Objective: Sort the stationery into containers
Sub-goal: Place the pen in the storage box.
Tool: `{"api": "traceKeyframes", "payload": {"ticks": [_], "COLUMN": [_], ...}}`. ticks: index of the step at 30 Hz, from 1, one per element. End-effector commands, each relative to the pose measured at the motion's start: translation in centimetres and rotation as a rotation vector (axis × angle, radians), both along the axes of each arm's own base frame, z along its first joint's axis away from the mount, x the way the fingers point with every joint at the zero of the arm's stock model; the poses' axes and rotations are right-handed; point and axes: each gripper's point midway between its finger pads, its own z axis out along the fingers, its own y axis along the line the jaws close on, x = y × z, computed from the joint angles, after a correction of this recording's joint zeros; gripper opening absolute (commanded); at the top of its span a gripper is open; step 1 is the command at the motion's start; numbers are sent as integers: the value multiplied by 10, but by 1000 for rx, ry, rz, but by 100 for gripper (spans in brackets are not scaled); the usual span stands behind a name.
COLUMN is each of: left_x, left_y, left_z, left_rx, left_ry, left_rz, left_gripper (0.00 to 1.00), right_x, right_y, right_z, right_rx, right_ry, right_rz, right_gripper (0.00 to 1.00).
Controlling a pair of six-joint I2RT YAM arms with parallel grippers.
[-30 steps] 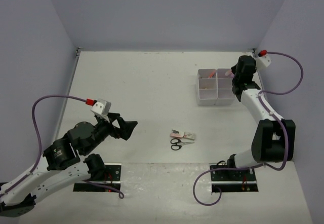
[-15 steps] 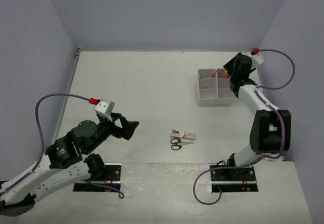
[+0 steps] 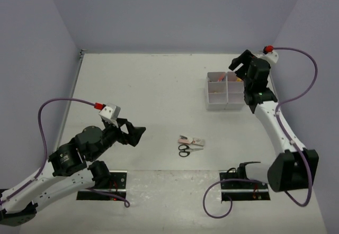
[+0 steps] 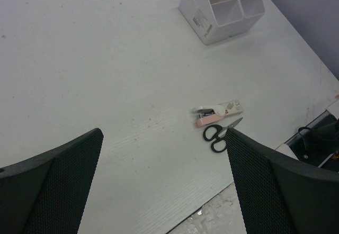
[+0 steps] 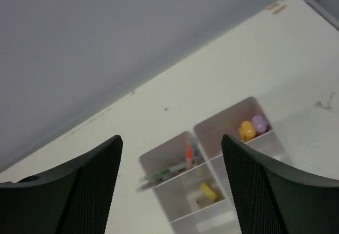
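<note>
The white organiser box (image 3: 217, 106) stands at the back right. My right gripper (image 3: 238, 63) hangs above its far right corner, open and holding nothing. In the right wrist view (image 5: 170, 140) one compartment of the box (image 5: 150, 160) holds a green pen (image 5: 165, 173) and an orange-red pen (image 5: 188, 152). Another holds an orange and a lilac highlighter (image 5: 252, 127). Black-handled scissors (image 3: 184, 150) (image 4: 217, 135) lie mid-table beside a pink and white stapler (image 3: 192, 140) (image 4: 218, 112). My left gripper (image 3: 136, 134) (image 4: 164, 133) hovers open, left of the scissors.
A small yellow item (image 5: 210, 192) lies in a nearer compartment of the box. The table's near edge (image 4: 222, 213) runs just past the scissors, with the arm base plates behind it. Purple walls close the table on three sides.
My right gripper has opened and lifted up and back from over the box. The pink-red item it held is gone from its jaws. The left arm has barely shifted.
</note>
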Motion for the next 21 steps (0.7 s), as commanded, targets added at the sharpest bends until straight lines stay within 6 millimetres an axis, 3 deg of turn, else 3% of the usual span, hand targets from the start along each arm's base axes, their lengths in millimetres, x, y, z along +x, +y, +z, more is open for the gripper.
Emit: {"api": "traceKeyframes", "payload": {"ticks": [1,2,4,7,9,11,12,14,18,21], "left_x": [4,5,5,6,5,4,4,3,2,1], "left_y": [-1,0,1,2,2,2,2,2,1,0], "left_z": [4,4,3,5,6,7,8,9,10,10], "left_rx": [2,3,5,0,-4,-10,-14,-20,-25,-25], "left_ry": [-27,-25,-22,-24,-27,-32,-34,-38,-44,-46], "left_rz": [8,13,19,24,20,15,14,11,-6,-11], "left_gripper": [100,100,100,100,100,100,100,100,100,100], "right_x": [-52,-66,-84,-131,-152,-177,-183,-187,-191,-199], "right_y": [76,99,121,178,200,223,221,217,193,186], "right_z": [39,43,36,0,-14,-41,-58,-75,-120,-140], "right_rx": [-31,-13,-26,-102,-110,-190,-226,-260,-335,-354], "right_ry": [-39,-39,6,174,225,302,373,445,676,791], "right_rz": [356,477,601,910,1027,1121,1102,1072,934,901], "right_gripper": [78,78,78,77,76,76,76,76,78,78]}}
